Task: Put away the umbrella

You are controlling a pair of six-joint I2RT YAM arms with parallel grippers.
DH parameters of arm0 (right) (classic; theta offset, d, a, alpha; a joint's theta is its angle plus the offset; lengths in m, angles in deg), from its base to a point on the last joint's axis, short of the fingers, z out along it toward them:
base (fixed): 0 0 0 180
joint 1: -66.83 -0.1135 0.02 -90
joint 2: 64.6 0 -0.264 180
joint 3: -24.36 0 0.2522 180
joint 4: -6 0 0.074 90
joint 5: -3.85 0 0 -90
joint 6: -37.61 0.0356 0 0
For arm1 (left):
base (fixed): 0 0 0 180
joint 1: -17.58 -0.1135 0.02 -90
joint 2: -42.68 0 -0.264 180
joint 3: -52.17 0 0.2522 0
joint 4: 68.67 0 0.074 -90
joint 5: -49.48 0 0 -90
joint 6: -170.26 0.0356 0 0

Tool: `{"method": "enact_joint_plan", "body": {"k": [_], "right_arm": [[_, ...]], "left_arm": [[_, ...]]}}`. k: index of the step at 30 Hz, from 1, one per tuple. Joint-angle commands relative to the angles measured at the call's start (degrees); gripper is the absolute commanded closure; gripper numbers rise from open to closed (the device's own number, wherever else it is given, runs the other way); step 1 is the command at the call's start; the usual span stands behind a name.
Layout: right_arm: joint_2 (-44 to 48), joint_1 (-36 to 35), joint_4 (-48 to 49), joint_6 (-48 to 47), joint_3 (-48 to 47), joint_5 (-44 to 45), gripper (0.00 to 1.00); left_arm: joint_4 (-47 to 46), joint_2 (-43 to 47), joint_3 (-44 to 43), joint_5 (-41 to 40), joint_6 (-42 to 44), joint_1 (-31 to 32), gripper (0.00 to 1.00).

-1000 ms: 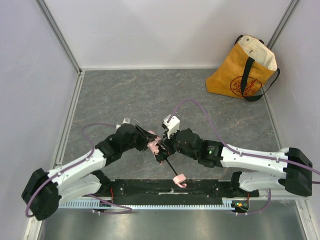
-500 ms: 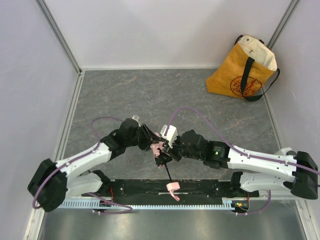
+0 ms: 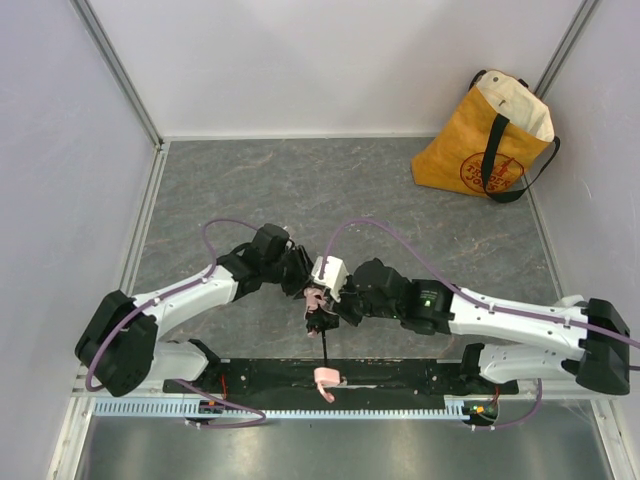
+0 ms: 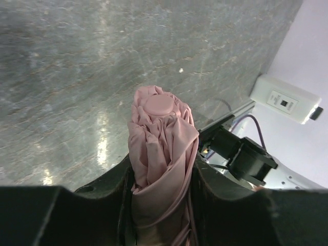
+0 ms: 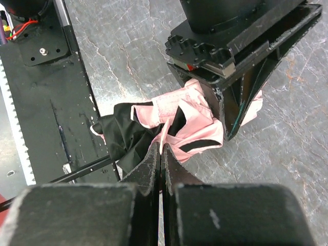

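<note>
Crumpled pink umbrella [image 4: 159, 133] fabric is clasped by the left gripper [image 4: 161, 174]; a fold is pinched by the closed right gripper [image 5: 162, 154] above a grey marbled desk [image 3: 300, 190].

Right fingers [image 5: 155, 166] pressed flat together, no gap. Tips sit at the folded edge of the umbrella [image 5: 192, 125]; cannot tell whether cloth is caught between them. Canopy bunched: pink outside, black lining exposed on its left side. Left fingers [image 5: 245, 84] enter from the top, straddling the pink bundle and touching it. Thin black shaft [image 5: 77, 172] runs toward lower left over the black base plate [image 5: 38, 102]. Grey veined counter [image 5: 128, 46] beneath.
</note>
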Motion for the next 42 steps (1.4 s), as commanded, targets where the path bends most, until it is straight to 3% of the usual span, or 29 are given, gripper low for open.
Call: {"method": "enact_joint_plan", "body": {"k": [1,13,21,27,31,34,38,42], "right_arm": [[-2.7,-2.3,16.8,-0.1,-9.3,-7.3,1.00],[-10.4,-2.2,23.1,1.7,-13.0,5.1,1.00],[-10.3,-2.4,33.7,12.8,-8.1,17.9,1.00],[-8.2,-4.0,38.5,22.4,-3.8,21.7,1.00],[-3.2,-5.2,41.4,21.0,-0.6,15.7,1.00],[1.0,-5.1,36.7,18.9,0.5,13.7,1.00],[4.9,-5.1,35.2,17.5,1.1,2.2,1.00],[3.6,-5.1,28.4,12.5,-2.7,-5.9,1.00]], "left_arm": [[5.0,-1.1,-0.6,-16.5,5.7,-0.3,0.98],[6.6,6.7,0.9,-38.1,3.6,10.5,0.98],[11.0,7.5,-0.1,-40.6,-2.7,11.9,0.98],[12.5,8.3,0.5,-44.4,-7.0,13.2,0.98],[11.2,8.3,0.7,-43.2,-6.1,13.1,0.98],[7.7,9.0,1.6,-41.1,-1.6,13.1,0.98],[2.4,9.7,3.6,-39.5,2.0,12.4,0.98],[4.1,6.5,-0.2,-35.5,7.8,12.2,0.98]]}}
